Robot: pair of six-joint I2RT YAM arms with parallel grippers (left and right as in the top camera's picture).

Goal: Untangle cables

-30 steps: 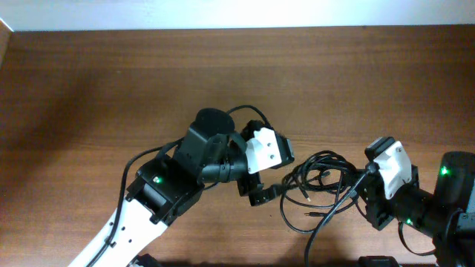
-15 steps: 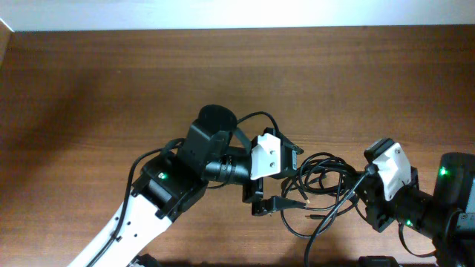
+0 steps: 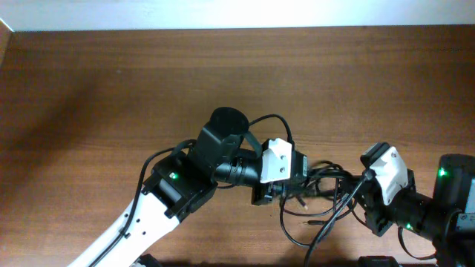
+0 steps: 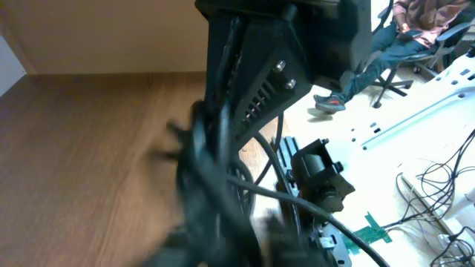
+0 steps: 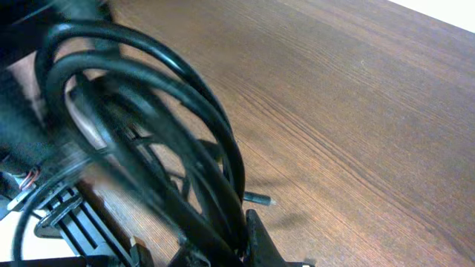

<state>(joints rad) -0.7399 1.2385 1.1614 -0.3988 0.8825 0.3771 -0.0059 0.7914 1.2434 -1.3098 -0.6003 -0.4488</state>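
The cables (image 3: 320, 184) hang as a tangle of thin black loops above the wooden table, between my two arms. My left gripper (image 3: 284, 191) is at the tangle's left edge, and its jaws have drawn in on black strands (image 4: 215, 185) that blur across the left wrist view. My right gripper (image 3: 362, 181) is at the tangle's right edge, shut on the cables. There, several loops (image 5: 171, 133) arch up from beside its finger (image 5: 257, 239). A small plug end (image 5: 260, 199) hangs in the air just past that finger.
The brown table (image 3: 111, 89) stretches wide to the left and behind the tangle, ending at a white wall strip at the far edge. My left arm's own thicker cable (image 3: 269, 121) arcs over its wrist. The right arm's base (image 3: 453, 200) sits at the near right corner.
My left gripper has moved right into the tangle, and its jaws went from wide open to drawn in on strands. The loops have shifted and bunched. The right gripper has barely moved.
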